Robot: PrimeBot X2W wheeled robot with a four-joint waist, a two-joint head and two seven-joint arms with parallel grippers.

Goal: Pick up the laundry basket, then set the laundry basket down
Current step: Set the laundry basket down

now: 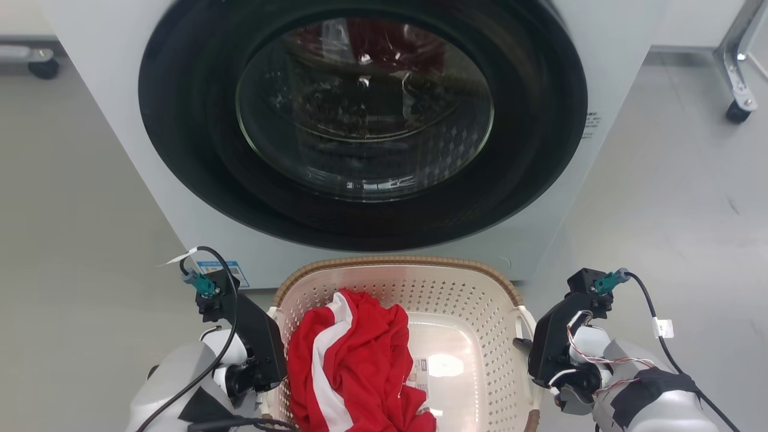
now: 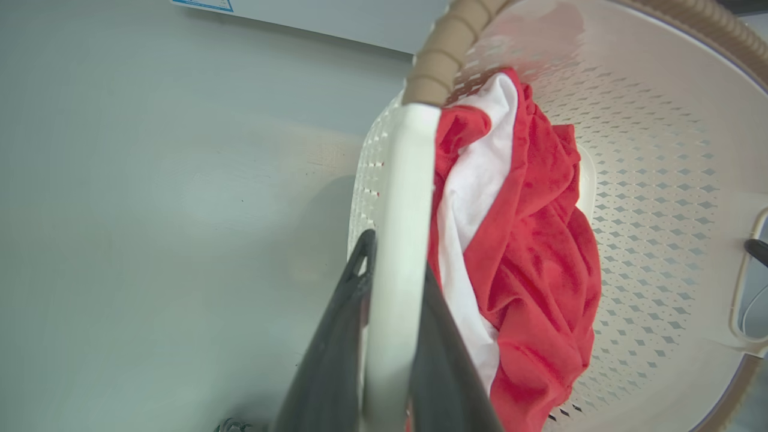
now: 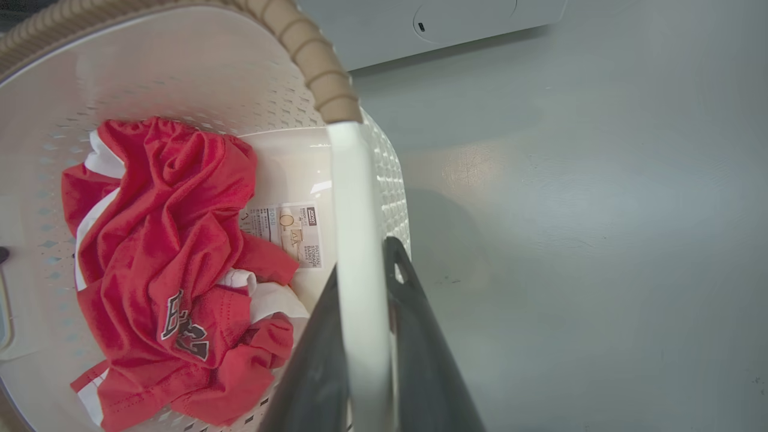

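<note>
Holding red garment (image 1: pixel 360 354), laundry basket (image 1: pixel 456 294), left gripper (image 2: pixel 396 258), right gripper (image 3: pixel 363 264) clamping handles (image 2: pixel 402 180).

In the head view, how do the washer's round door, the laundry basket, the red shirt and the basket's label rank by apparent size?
1. round door, clearly largest
2. laundry basket, partly cut off at the bottom edge
3. red shirt
4. label, smallest

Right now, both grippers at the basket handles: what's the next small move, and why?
Probably a short, even lift with both arms. The left gripper is shut on the left handle and the right gripper on the right handle, so the laundry basket is held at both sides. Keep it level: the red garment lies loose inside, and the washing machine stands close ahead.
</note>
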